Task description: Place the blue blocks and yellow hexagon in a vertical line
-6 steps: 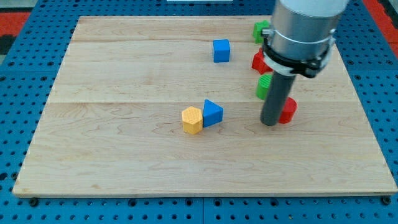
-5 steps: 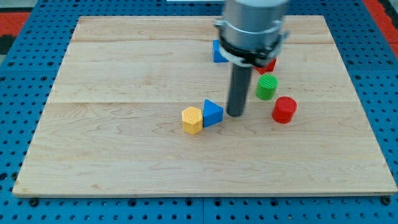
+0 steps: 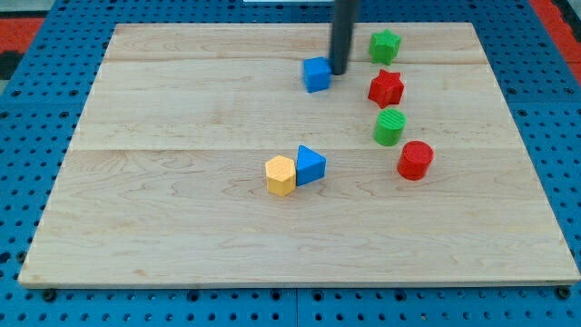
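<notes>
My tip (image 3: 339, 72) sits at the right edge of the blue cube (image 3: 317, 74), touching or nearly so, near the view's top of the desk (image 3: 182, 227). No gripper on this rig, just the rod, so nothing to spread or pinch; contact is push-only. Other task pieces: blue triangle (image 3: 310, 165) and yellow hexagon (image 3: 280, 175), touching each other around the desk's middle, hexagon to the view's left and slightly lower. Cube is well apart from that pair, roughly above the triangle. Blocks look like small rigid plastic, prob light, w/ flat bases on smooth wood, so they should slide easily and may spin if pushed off-centre. Best to push on a flat face, through the middle; the triangle's slanted sides look likeliest to skid off the rod. Bystanders, all at the view's right: green star (image 3: 384, 45), red star (image 3: 386, 88), green cylinder (image 3: 390, 127), red cylinder (image 3: 416, 160). They stand in a loose column, clear of the cube-to-pair path; only the two stars are near my tip. Nothing lies btw cube and pair.
</notes>
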{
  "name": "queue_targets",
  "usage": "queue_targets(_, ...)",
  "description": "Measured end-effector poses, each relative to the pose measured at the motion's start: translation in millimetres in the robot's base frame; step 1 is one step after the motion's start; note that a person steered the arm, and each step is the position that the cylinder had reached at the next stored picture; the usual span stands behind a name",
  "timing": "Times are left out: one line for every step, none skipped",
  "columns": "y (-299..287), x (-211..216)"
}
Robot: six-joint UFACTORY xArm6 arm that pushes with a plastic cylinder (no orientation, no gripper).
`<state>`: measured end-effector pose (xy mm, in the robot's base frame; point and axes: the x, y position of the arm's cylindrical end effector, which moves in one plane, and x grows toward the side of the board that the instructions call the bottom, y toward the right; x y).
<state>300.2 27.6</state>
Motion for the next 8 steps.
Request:
queue_targets(-39,17)
queue_targets(-3,78)
queue_targets(53,148)
queue_targets(85,205)
queue_targets(51,218)
queue_targets(34,171)
queue_targets(9,185)
queue_targets(21,186)
